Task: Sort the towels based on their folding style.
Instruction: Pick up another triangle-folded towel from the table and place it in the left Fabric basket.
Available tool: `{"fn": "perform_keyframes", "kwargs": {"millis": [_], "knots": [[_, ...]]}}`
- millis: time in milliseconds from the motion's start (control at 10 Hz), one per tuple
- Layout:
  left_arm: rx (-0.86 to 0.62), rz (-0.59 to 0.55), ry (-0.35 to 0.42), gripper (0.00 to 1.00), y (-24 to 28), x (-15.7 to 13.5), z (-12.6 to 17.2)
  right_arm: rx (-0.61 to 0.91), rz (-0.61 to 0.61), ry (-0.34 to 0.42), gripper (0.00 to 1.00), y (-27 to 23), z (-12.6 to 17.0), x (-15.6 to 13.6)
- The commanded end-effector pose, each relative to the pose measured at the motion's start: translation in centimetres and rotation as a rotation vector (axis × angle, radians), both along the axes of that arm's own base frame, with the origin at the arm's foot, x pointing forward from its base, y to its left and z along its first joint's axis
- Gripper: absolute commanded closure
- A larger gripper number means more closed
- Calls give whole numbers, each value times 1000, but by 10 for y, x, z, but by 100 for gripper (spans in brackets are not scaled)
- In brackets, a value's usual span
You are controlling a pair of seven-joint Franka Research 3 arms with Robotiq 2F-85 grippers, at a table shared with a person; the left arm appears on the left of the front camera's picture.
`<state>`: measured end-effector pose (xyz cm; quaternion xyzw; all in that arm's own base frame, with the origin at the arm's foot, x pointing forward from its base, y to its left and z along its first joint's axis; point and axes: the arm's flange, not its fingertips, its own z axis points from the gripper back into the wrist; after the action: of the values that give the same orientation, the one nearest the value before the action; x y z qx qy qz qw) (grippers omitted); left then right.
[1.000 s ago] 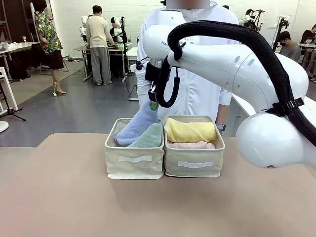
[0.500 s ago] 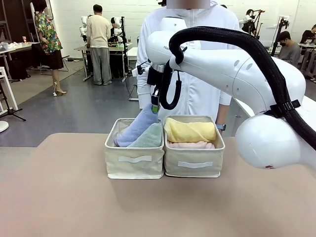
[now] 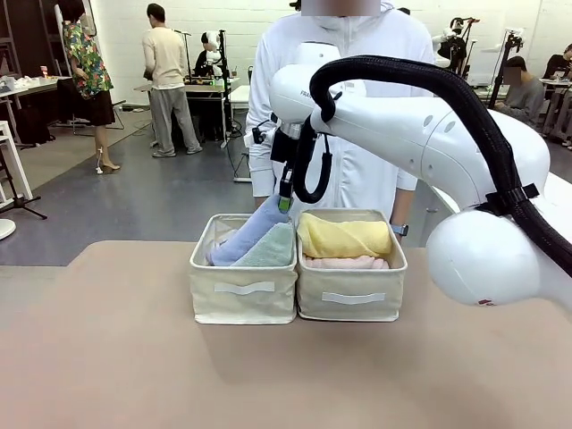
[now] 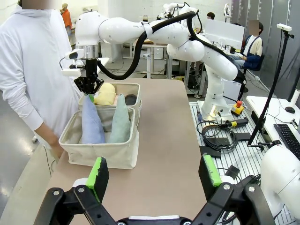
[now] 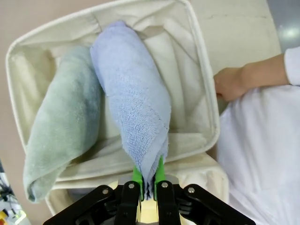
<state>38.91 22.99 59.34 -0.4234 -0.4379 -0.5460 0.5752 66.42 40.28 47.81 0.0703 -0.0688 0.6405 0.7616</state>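
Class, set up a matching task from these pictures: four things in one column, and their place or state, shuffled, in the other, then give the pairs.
Things
1. light-blue towel
2. sage-green towel
3. yellow towel
4. left gripper

Place or state
A. open, holding nothing
B. on top in the right bin
C. tip pinched by the right gripper
D. leaning in the left bin, ungripped

Pairs: 1-C, 2-D, 3-B, 4-A

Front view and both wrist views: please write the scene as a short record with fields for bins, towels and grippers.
left bin: light-blue towel and green towel, both cone-shaped
right bin: yellow towel rolled, lying over pink towel
right gripper: shut on the tip of the light-blue towel, above the left bin
left gripper: open, holding nothing
person's hand: beside the left bin
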Motion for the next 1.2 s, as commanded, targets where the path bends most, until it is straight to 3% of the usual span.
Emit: {"fn": "perform_keyframes", "kwargs": {"millis": [0, 200, 700, 800, 900, 1000, 1100], "knots": [[-13, 0, -22, 0, 0, -3, 0, 37, 26, 72, 89, -24, -31, -41], [-13, 0, -22, 0, 0, -3, 0, 21, 16, 113, 89, -24, -40, -47], [-13, 0, -22, 0, 0, -3, 0, 21, 2, 132, 89, -27, -44, -50], [-13, 0, -22, 0, 0, -3, 0, 9, 13, 114, 29, -26, -43, -50], [-13, 0, -22, 0, 0, -3, 0, 6, 10, 118, 29, -25, -43, -50], [-13, 0, -22, 0, 0, -3, 0, 4, 10, 119, 0, -25, -43, -49], [-13, 0, -22, 0, 0, -3, 0, 1, 10, 119, 25, -25, -43, -49]]}}
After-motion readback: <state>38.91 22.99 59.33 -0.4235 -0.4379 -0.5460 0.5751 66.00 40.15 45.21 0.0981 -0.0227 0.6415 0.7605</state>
